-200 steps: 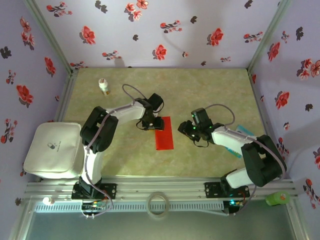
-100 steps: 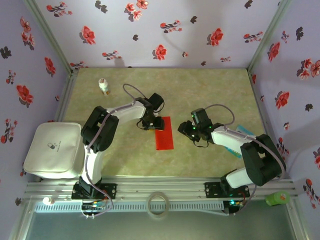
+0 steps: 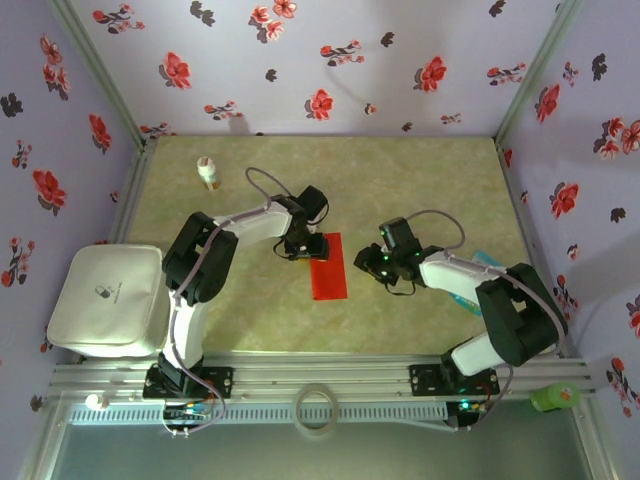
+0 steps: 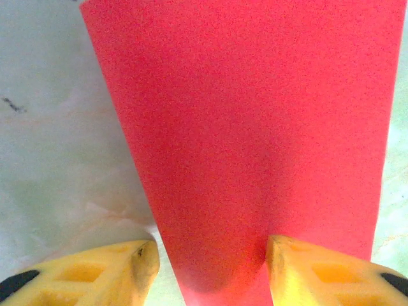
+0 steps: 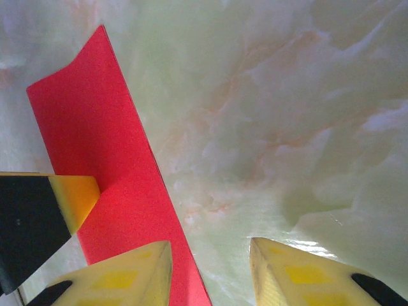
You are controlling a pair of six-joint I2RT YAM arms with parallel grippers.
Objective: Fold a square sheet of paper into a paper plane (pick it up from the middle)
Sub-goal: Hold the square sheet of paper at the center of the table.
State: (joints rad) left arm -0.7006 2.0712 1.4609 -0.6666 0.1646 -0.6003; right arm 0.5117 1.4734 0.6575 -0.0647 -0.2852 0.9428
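Where the spread left gripper (image 4: pixel 211 254) hides one corner of the red sheet (image 3: pixel 328 272), the right gripper (image 5: pixel 209 255) straddles its edge, also spread.

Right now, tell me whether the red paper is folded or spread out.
Spread out: the red paper lies on the table as a narrow rectangle, not a square.

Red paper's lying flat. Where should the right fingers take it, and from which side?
Take the red paper at the middle of its right edge, low from the right gripper's side. It lies flat as a narrow strip, so probably only an edge is grippable; the left gripper covers its far end.
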